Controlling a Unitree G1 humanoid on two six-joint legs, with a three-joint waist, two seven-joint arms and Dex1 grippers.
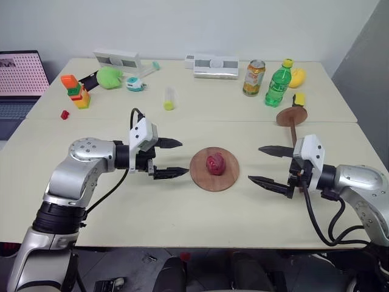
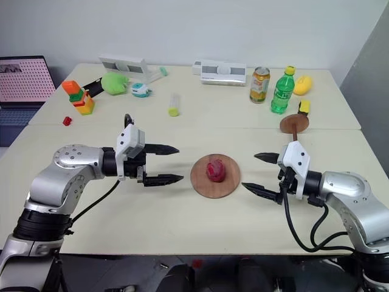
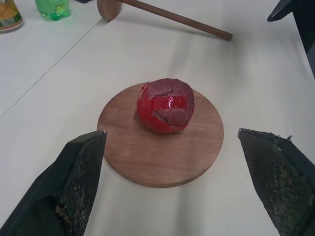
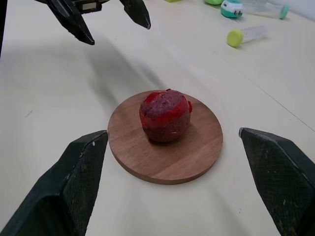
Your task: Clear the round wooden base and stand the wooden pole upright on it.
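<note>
The round wooden base [image 1: 228,176] lies flat at the table's middle with a red, scuffed ball-like object [image 1: 215,163] on top of it. The wooden pole [image 1: 293,126] lies on the table at the right, its disc end [image 1: 291,115] toward the back. My left gripper [image 1: 175,157] hangs open just left of the base, fingers pointing at it. Right of the base, my right gripper [image 1: 265,164] is open too, pointing back at it, with the pole's near end behind it. Both wrist views face the base [image 3: 202,147] and the red object [image 4: 165,115] between wide-spread fingers.
Along the table's back stand a green bottle [image 1: 278,84], a can [image 1: 253,78], a yellow object [image 1: 297,77], two white boxes [image 1: 211,66], a green toy [image 1: 110,77], a small tube [image 1: 168,98] and stacked coloured blocks [image 1: 76,91]. A laptop [image 1: 21,79] sits at far left.
</note>
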